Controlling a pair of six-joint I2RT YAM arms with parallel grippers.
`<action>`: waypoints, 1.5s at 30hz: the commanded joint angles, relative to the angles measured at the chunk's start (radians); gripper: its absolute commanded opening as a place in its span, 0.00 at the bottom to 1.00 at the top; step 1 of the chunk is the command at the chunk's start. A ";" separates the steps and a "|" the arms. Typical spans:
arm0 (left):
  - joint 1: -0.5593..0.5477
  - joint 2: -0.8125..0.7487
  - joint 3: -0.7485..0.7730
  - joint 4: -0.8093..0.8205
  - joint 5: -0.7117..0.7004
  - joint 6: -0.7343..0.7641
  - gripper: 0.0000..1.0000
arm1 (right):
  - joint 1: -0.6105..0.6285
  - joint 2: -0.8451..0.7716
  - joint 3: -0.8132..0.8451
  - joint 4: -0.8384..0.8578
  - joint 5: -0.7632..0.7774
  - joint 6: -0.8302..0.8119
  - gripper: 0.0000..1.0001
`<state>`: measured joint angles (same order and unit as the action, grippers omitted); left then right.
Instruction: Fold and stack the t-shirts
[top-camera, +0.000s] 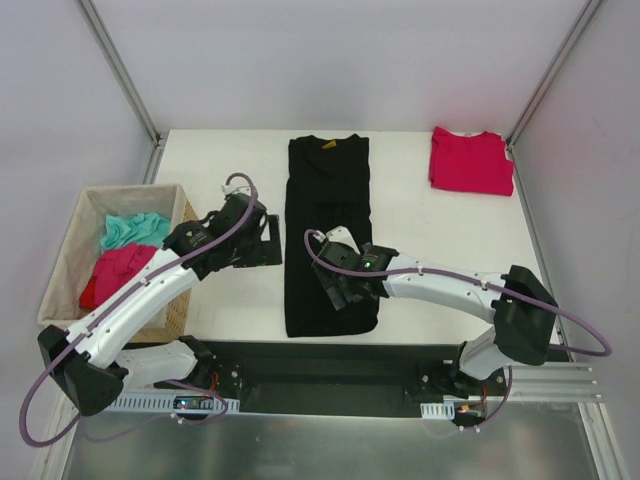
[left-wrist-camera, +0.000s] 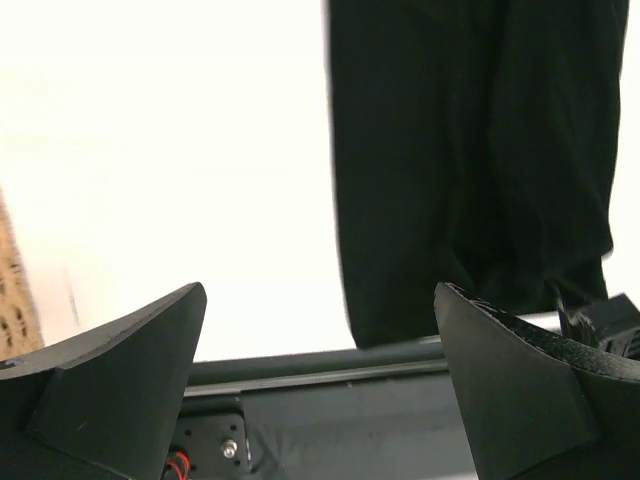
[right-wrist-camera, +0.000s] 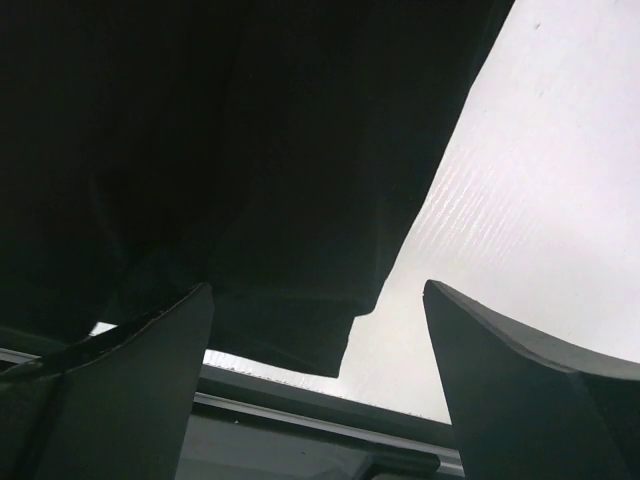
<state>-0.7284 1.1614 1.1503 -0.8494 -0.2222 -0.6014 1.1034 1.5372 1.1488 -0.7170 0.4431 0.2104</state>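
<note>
The black shirt (top-camera: 328, 230) lies folded narrow on the desk (top-camera: 220, 160); the red shirt (top-camera: 471, 160) sits far right of it. Both tools are wide and empty: left tool (top-camera: 268, 240) beside its left edge, right tool (top-camera: 343, 290) over its near end. Pinching one layer could undo the fold.

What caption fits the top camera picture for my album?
Left gripper beside, right gripper over the long black t-shirt; red t-shirt lies apart.

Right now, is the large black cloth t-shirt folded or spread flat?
Partly folded: the large black cloth t-shirt lies as a long narrow strip, no sleeves showing.
</note>
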 joint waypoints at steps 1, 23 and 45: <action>0.113 -0.086 -0.072 0.027 -0.026 -0.020 0.99 | 0.003 -0.012 -0.023 -0.013 -0.007 0.041 0.90; 0.234 -0.069 -0.187 0.111 0.078 0.032 0.99 | 0.049 0.324 -0.001 0.073 -0.141 -0.003 0.90; 0.241 0.029 -0.147 0.165 0.210 0.063 0.99 | 0.159 0.033 0.032 -0.170 0.118 0.043 0.91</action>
<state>-0.4953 1.1797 0.9680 -0.6933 -0.0696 -0.5682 1.2720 1.5410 1.0718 -0.8371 0.4576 0.2573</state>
